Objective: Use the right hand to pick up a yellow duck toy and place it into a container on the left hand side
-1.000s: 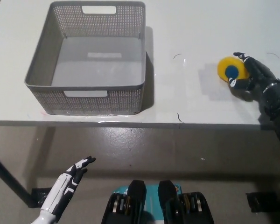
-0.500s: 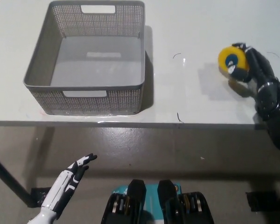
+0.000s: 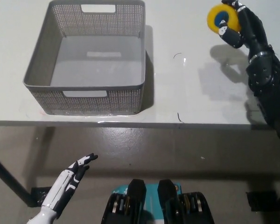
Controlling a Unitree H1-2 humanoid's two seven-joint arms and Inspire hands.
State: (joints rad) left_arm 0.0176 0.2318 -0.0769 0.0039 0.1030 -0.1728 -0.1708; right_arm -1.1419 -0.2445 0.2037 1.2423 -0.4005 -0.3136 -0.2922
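At the upper right of the frame, the yellow duck toy [image 3: 220,19] sat clasped in the black right hand [image 3: 241,27], its shadow cast apart from it on the white table [image 3: 196,88]. A second earlier it had been lower in the picture, seemingly resting on the tabletop; it had since been lifted clear, so the pick looked done and the carry remained. The grey mesh container [image 3: 91,95] stood empty at upper left, well apart. The white left hand [image 3: 73,175] hung idle at lower left, fingers spread, holding nothing.
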